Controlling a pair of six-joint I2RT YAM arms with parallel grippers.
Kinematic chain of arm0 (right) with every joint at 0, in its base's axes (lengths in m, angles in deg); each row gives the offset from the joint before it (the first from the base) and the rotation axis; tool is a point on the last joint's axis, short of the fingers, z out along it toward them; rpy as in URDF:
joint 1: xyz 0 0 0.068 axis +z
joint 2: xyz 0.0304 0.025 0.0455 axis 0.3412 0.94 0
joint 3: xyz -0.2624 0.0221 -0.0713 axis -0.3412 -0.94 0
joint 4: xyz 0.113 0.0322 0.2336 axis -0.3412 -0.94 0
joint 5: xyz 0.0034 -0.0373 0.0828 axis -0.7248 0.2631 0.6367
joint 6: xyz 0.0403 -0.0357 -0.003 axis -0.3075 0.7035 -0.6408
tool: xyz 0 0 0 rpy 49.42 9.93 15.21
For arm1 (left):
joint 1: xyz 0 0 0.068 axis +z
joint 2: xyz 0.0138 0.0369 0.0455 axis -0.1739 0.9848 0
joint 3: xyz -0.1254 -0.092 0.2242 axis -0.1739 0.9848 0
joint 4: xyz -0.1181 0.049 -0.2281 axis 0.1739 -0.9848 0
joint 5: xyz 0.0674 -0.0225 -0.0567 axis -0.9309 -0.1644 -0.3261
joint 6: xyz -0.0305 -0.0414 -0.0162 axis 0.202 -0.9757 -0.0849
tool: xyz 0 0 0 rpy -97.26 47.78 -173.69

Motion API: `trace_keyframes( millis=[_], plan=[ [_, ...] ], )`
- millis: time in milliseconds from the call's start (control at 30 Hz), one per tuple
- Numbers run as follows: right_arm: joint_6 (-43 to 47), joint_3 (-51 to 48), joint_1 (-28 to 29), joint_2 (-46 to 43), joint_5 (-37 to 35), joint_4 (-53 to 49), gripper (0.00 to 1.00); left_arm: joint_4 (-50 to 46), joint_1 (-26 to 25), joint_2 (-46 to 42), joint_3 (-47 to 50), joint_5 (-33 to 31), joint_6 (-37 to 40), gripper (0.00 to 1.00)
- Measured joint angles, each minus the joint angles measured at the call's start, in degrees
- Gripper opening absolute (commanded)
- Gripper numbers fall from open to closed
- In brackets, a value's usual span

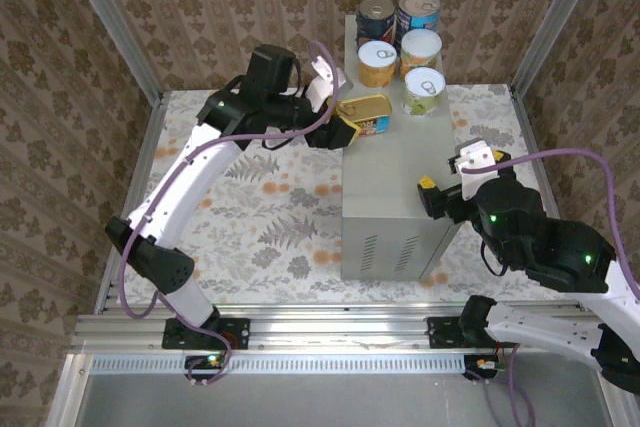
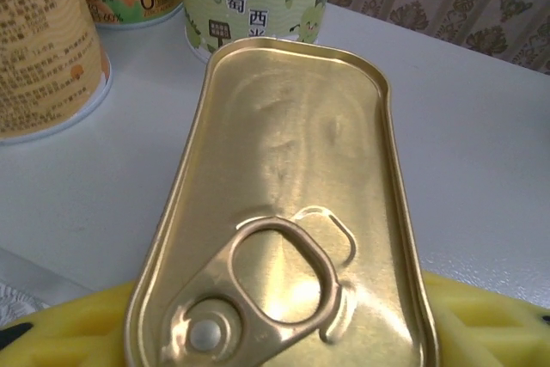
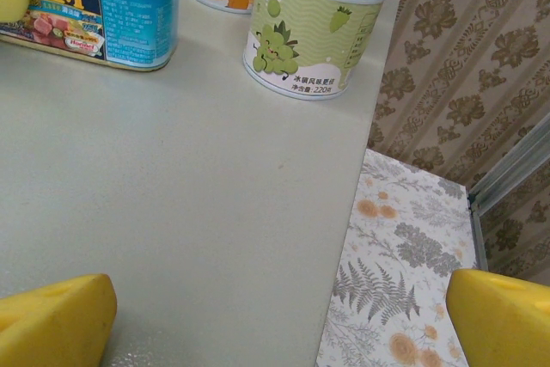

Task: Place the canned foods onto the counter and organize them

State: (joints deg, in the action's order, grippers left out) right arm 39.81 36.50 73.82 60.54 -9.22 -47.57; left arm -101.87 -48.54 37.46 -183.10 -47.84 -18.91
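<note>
Left wrist: flat rectangular gold tin (image 2: pixel 284 186) clenched between left jaws (right jaws released); it should settle flat before release.

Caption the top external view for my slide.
Left gripper holds the gold tin at the counter edge, near five round cans; right gripper open.

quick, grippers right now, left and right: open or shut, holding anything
left gripper: closed on the flat rectangular gold tin
right gripper: open, holding nothing
</note>
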Motion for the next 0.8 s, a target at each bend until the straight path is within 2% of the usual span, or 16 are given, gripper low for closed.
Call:
trace_keyframes(
  millis=[333,700,800],
  plan=[
    [0.0,0.0,0.0,-0.2,0.0,0.0,1.00,0.1,0.3,3.5,-3.9,0.1,0.0,0.53],
    [0.1,0.0,0.0,-0.7,0.0,0.4,1.00,0.1,0.4,7.6,-8.5,-2.1,0.6,0.55],
    [0.1,0.0,0.0,-0.7,0.0,0.4,1.00,-0.3,0.4,8.6,-9.7,-3.0,1.2,0.58]
  ],
)
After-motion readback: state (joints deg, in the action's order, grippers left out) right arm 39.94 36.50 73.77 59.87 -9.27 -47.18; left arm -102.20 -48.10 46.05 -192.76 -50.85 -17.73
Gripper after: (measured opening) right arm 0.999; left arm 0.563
